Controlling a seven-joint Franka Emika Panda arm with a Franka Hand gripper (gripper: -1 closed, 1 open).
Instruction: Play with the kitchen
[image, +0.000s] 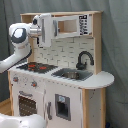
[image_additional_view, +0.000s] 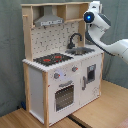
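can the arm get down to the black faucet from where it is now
Probably yes. The arm is up at the toy kitchen's top shelf level, and the black faucet stands on the open counter with nothing visible between them.

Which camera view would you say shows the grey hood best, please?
The second exterior view: the grey hood faces the camera, unobstructed, under the top shelf above the hob. In the first exterior view, the robot arm stands in front of that spot, so the hood is hidden.
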